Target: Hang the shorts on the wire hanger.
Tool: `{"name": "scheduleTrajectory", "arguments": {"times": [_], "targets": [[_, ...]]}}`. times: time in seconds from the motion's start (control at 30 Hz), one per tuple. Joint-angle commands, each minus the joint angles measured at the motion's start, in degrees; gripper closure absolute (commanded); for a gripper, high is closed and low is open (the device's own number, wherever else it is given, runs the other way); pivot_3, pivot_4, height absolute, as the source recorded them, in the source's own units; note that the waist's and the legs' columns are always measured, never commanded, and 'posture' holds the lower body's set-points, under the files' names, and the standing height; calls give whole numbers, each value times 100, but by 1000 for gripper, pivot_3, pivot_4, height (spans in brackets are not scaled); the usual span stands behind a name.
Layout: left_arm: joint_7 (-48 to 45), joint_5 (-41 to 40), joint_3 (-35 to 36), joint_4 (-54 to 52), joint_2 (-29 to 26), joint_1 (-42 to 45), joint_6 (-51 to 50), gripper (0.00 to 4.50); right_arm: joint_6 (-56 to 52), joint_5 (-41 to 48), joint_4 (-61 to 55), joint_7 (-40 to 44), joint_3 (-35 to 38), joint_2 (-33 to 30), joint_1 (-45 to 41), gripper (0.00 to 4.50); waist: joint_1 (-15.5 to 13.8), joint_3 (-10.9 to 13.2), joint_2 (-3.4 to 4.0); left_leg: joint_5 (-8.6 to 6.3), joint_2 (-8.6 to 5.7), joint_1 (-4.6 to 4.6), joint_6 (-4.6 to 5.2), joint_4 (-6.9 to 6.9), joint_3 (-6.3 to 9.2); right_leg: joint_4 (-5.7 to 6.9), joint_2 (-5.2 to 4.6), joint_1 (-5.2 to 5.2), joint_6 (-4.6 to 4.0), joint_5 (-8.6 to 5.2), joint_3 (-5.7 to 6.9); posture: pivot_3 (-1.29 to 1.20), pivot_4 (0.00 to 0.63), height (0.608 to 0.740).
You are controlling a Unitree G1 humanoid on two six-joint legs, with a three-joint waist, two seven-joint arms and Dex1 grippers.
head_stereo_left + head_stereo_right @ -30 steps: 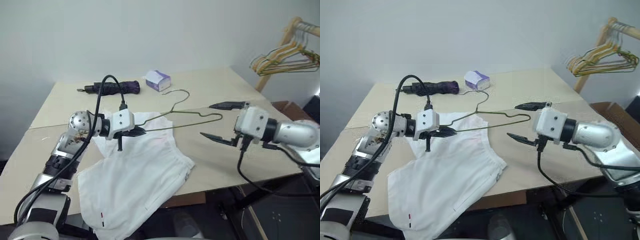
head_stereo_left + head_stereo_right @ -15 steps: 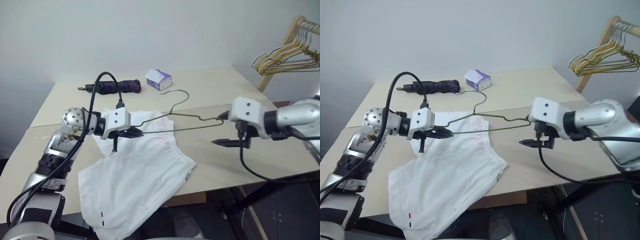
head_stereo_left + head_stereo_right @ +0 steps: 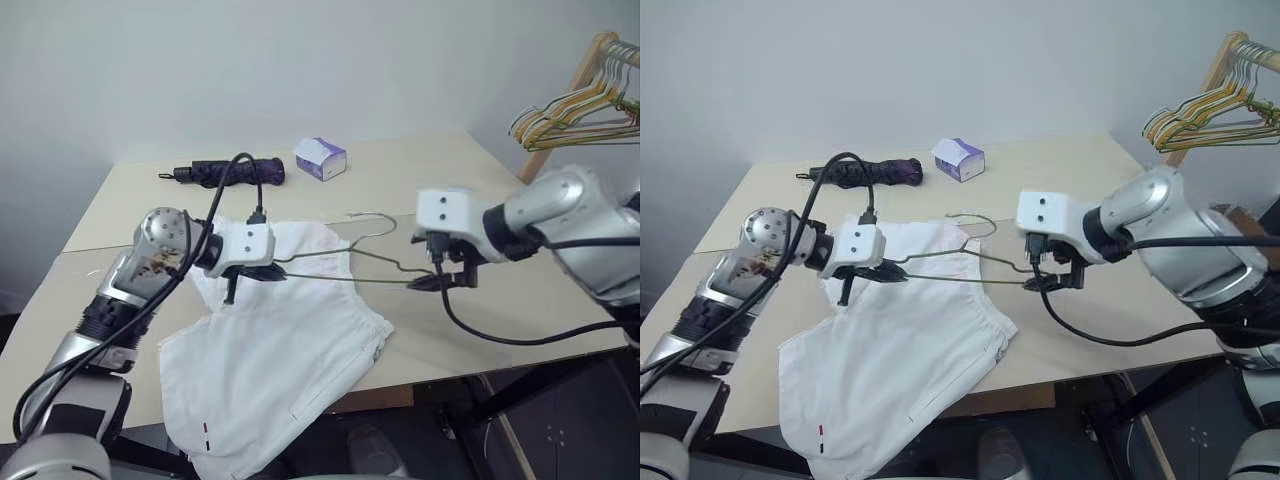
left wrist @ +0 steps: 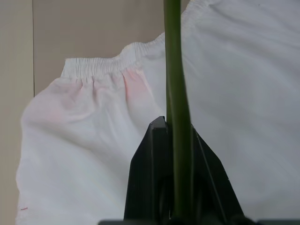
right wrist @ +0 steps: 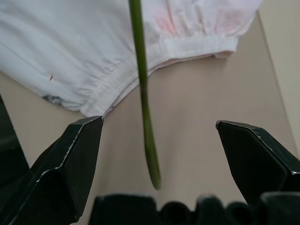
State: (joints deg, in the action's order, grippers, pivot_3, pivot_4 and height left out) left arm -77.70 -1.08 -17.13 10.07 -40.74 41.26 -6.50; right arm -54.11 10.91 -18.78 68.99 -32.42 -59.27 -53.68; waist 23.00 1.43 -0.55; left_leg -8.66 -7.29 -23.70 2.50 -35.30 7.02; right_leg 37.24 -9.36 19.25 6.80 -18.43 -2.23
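The shorts lie spread flat on the table, with one leg hanging over the table's near edge and the small red-and-dark mark near that hem. Above the shorts' waistband, the left gripper has its two fingers clamped together on one end of the wire hanger, holding it in the air over the shorts. The hanger reaches from that grip across the upper part of the shorts and past their edge, its hook rising on the far side. At the hanger's other end, just beyond the shorts, the right gripper has its fingers spread wide apart, with the wire running between them and touching neither. Farther from the shorts, a folded dark umbrella and a tissue box lie on the table.
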Motion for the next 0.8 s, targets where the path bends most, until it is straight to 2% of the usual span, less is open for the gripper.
{"name": "scheduleTrajectory", "arguments": {"times": [0.03, 0.23, 0.33, 0.7, 0.8], "targets": [[35, -2, 59, 1, 23, 207, -23, 4500, -141, -388, 127, -82, -185, 162, -153, 23, 24, 0, 0, 2, 0, 0, 2, 0, 0, 2, 0, 1, 0, 0, 0, -380, 0, 740], [31, -7, 71, 29, 49, 237, -18, 4500, -94, -788, 443, -163, -322, 395, -138, 23, 96, 0, 0, 8, -3, 1, 12, -7, -1, 35, -4, 10, 0, 0, 1, -378, 0, 740], [30, -12, 80, 21, 37, 214, -7, 4500, -69, -869, 523, -102, -310, 455, -130, 553, 138, 0, 0, 9, -2, 1, 12, -8, -1, 38, -3, 11, 0, 0, 1, -377, 0, 740], [-22, -148, 153, -23, 28, 198, -16, 4500, 221, -1149, 836, -20, -312, 590, 40, 4392, 155, 0, 0, 9, -2, 2, 13, -11, 0, 41, -2, 10, 0, 0, 2, -373, 0, 740], [-22, -160, 162, -20, 29, 190, -5, 4500, 280, -1179, 877, 1, -286, 608, 74, 4453, 152, 0, 0, 9, -3, 4, 13, -12, -1, 43, -3, 10, 0, 0, 2, -371, 0, 740]]}}
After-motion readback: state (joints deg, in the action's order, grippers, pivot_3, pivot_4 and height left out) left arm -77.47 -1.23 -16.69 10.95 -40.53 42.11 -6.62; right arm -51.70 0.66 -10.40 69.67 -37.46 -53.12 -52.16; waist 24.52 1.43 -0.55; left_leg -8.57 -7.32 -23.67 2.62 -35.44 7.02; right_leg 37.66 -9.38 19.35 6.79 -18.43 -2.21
